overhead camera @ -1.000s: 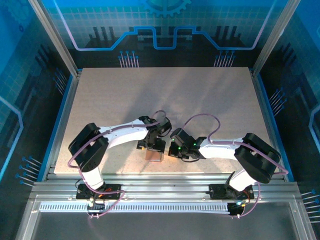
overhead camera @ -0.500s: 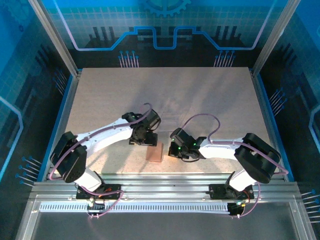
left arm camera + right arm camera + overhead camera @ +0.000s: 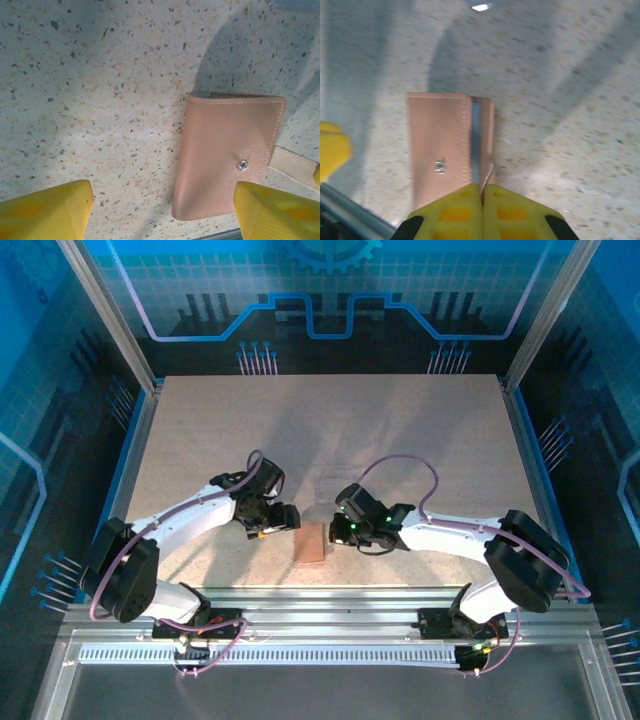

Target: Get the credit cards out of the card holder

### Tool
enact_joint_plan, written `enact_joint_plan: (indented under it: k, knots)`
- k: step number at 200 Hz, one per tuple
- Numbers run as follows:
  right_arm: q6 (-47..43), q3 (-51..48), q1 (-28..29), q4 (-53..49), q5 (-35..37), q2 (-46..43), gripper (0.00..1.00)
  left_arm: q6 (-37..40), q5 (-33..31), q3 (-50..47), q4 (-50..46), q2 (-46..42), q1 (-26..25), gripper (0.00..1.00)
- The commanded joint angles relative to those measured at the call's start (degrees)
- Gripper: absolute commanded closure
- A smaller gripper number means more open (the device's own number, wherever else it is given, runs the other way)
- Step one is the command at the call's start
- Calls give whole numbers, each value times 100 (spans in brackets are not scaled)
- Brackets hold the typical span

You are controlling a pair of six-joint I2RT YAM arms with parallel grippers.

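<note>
The tan-brown card holder [image 3: 312, 543] lies folded shut on the speckled table near its front edge, snap dot up. In the left wrist view the card holder [image 3: 225, 155] lies flat ahead, between my left gripper's [image 3: 162, 212] wide-apart yellow fingers [image 3: 45, 210], which touch nothing. My left gripper [image 3: 283, 518] hovers just left of the holder. My right gripper [image 3: 482, 187] is shut on a thin pale strap [image 3: 295, 167] that comes off the holder's edge [image 3: 440, 150]. A blue-grey inner strip [image 3: 476, 142] shows between the flaps. The credit cards are hidden.
A clear plastic box [image 3: 335, 483] stands just behind the two grippers. The table's metal front rail [image 3: 320, 592] runs close below the holder. Bare tabletop [image 3: 330, 420] stretches across the back half.
My left arm has swung left and back from over the card holder to its left side. The right gripper has shifted slightly up and back and stays shut.
</note>
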Motion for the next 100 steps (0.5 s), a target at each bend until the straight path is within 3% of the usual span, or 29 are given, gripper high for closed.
enact_joint_plan:
  k: [1, 100]
  knots:
    - [-187, 432, 157, -365, -62, -117, 100, -109, 595, -174, 363, -227, 239, 25]
    - [-242, 1490, 530, -769, 122, 32, 100, 120, 1069, -463, 421, -477, 917, 30]
